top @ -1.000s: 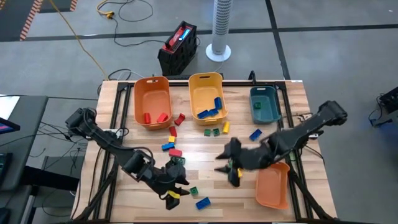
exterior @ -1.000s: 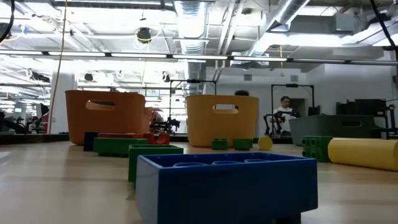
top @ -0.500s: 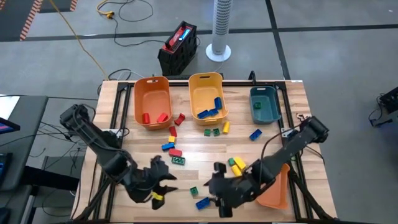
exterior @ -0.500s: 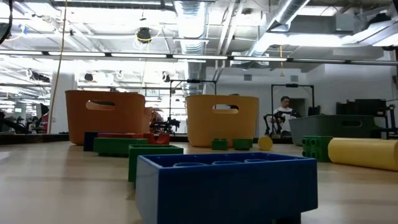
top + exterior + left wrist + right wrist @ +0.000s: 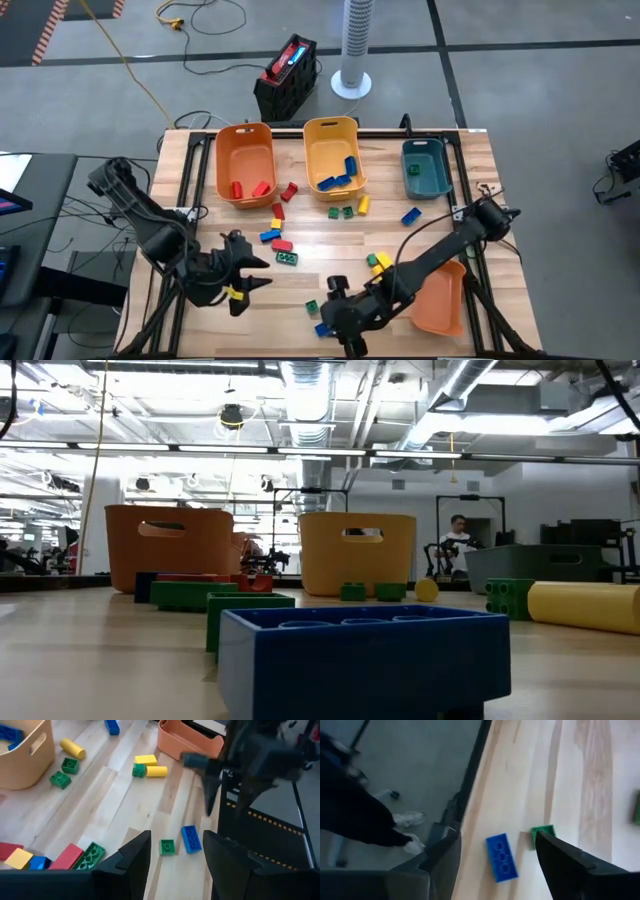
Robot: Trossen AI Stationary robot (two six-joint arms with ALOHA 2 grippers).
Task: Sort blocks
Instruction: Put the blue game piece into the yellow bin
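Bench of pale wooden planks carries four plastic bins: an orange one, a yellow one and a teal one along the far edge, and a second orange bin lying at the near right corner. Since half a second ago my left arm has pulled back toward the left edge, and my right arm has swung lower along the near edge.

My left tool hangs over bare wood, fingers spread apart with nothing between them. My right tool sits at the near edge, fingers also apart and empty, directly above the small blue plastic brick, with a small green brick just beside it.

Other small toy bricks lie scattered mid-bench: a red, blue and yellow cluster, a dark green brick and a yellow pair. Open wood lies between my two tools.
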